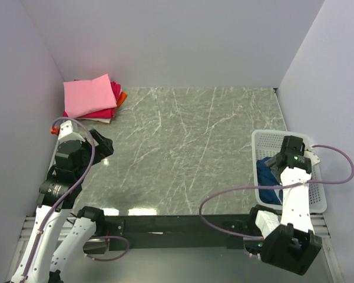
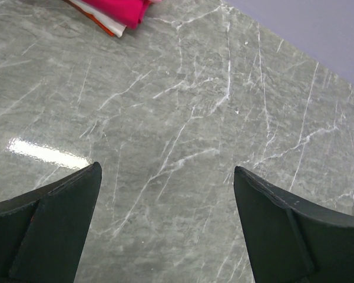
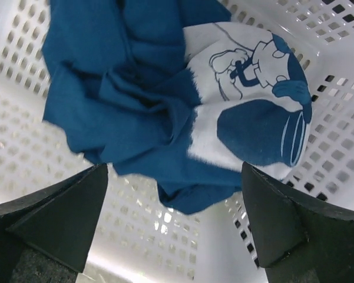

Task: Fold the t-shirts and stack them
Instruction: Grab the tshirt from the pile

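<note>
A crumpled dark blue t-shirt [image 3: 135, 100] with a white cartoon print lies in the white mesh basket [image 1: 323, 197] at the right; it also shows in the top view [image 1: 269, 177]. My right gripper [image 3: 175, 177] is open, just above the shirt inside the basket, holding nothing. A stack of folded shirts sits at the back left: a pink one [image 1: 88, 95] on top, a magenta-red one [image 1: 103, 112] and an orange one [image 1: 122, 96] under it. Its edge shows in the left wrist view [image 2: 121, 10]. My left gripper [image 2: 166, 171] is open and empty above bare table.
The grey marble table [image 1: 188, 147] is walled by pale panels at the back and both sides. The basket stands against the right wall. Cables loop from both arms near the front edge.
</note>
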You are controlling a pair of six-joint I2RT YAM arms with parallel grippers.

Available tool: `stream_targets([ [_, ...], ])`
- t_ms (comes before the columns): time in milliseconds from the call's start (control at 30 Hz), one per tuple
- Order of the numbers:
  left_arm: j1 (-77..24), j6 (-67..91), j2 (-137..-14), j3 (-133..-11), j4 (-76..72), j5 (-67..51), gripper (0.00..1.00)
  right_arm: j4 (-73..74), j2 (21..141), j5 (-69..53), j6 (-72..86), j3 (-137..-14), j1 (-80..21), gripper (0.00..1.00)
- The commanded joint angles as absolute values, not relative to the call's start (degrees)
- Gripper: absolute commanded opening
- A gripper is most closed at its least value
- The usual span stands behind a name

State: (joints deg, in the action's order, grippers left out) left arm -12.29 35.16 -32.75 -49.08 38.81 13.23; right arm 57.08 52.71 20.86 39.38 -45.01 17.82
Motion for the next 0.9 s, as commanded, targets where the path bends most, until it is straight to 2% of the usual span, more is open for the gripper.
stream_targets([
  [0,-12.8,35.3,-33.0,-48.5,36.7,11.7,0.99,50.7,55.1,16.3,35.7,-44.8,22.8,1.0],
  [200,-12.8,35.9,-32.5,-48.7,37.2,11.8,1.0,46.4,60.1,9.3,35.6,-45.0,28.1,1.0],
  [533,-12.8,35.9,-31.8,-50.0,38.7,12.0,1.0,39.8,68.2,6.3,39.5,-41.3,28.5,0.99],
  [633,-12.8,36.4,-30.7,-49.8,38.5,12.4,1.0,38.0,71.3,5.1,39.1,-39.8,28.5,0.95],
  [733,-12.8,37.7,-29.7,-49.7,39.2,13.5,1.0,38.6,74.4,3.8,37.1,-40.3,28.5,0.81],
  [767,-12.8,38.1,-29.4,-49.2,39.1,13.8,1.0,39.0,74.6,3.4,36.6,-40.7,28.5,0.65],
  [833,-12.9,38.4,-28.6,-48.8,38.8,13.6,1.0,39.1,72.9,2.4,34.4,-41.0,28.5,0.46],
  [867,-12.8,38.3,-28.4,-48.7,38.8,13.6,0.99,39.0,71.7,0.2,33.6,-41.5,28.6,0.23],
])
